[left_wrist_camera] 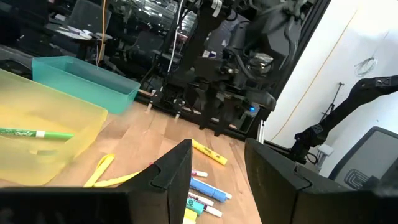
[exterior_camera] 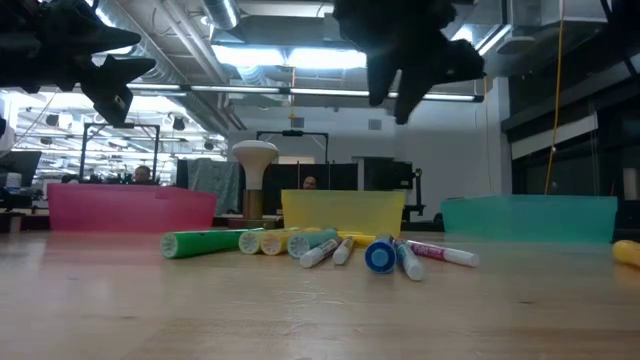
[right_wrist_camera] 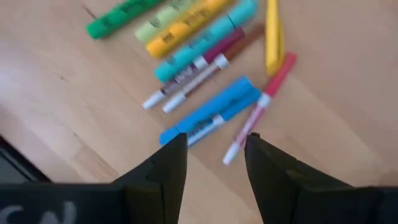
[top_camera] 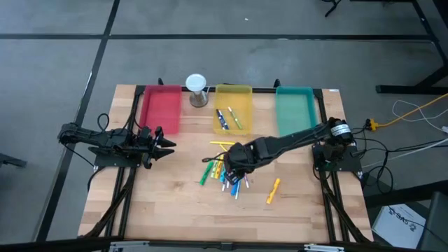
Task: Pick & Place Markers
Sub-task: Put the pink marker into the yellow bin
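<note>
Little of the sorting is done. Two or three markers [top_camera: 227, 117] are seen lying in the yellow tray [top_camera: 244, 92]; the red tray [top_camera: 162, 94] and the teal tray [top_camera: 295, 94] look empty. Most pens are left in a pile [top_camera: 222, 170] mid-counter [top_camera: 168, 203], with one yellow pen [top_camera: 272, 190] lying apart. The right pincer [right_wrist_camera: 211, 155] is held partly open and empty just above the pile. The left pincer [left_wrist_camera: 217, 168], also parted and empty, is parked near the red tray.

The wooden table [top_camera: 175, 210] stands on a grey floor [top_camera: 56, 63] with dark lines, cables [top_camera: 420, 108] lie at about three o'clock of it, and behind it long ceiling lights [exterior_camera: 290, 58] shine over a workshop with desks.
</note>
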`<state>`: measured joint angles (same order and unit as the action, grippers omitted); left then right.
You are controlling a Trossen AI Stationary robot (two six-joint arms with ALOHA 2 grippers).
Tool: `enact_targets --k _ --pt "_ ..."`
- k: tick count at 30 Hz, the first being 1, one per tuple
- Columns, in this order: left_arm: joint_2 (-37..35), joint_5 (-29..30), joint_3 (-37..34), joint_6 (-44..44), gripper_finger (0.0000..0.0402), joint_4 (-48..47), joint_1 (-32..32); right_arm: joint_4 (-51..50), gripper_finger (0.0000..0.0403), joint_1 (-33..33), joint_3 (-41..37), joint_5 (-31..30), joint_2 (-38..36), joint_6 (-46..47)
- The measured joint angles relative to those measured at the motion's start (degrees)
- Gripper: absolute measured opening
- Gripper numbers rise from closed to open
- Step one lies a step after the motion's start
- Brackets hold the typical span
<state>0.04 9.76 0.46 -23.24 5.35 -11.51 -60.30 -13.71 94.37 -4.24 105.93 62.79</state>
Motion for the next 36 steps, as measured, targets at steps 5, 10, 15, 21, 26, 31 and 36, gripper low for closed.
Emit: enact_targets --k 5,10,15,21,26,31,36 --pt "0.0 0.0 0.0 0.0 0.0143 0.0 0.0 -3.6 0.0158 -0.4 0.0 0.0 1.3 5.0" --pt "0.0 0.0 0.0 0.0 0.0143 0.0 0.0 -5.1 0.0158 -0.4 -0.1 0.2 3.1 6.4" --pt "0.0 0.0 0.0 0.0 0.0143 0.0 0.0 -5.2 0.0158 0.0 -0.1 2.0 5.6 7.4" --pt "0.0 0.0 0.0 0.0 0.0143 0.0 0.0 -5.3 0.0158 0.6 -0.1 2.9 8.3 7.5" --pt "0.0 0.0 0.0 0.0 0.0143 0.0 0.0 -5.2 0.0158 1.7 -0.1 2.9 10.0 7.3" --pt "0.0 0.0 0.0 0.0 0.0143 0.0 0.0 -5.2 0.0158 2.4 -0.1 2.8 10.9 5.7" --pt "0.0 0.0 0.0 0.0 0.0143 0.0 0.0 -4.9 0.0158 2.4 -0.1 2.9 12.5 5.7"
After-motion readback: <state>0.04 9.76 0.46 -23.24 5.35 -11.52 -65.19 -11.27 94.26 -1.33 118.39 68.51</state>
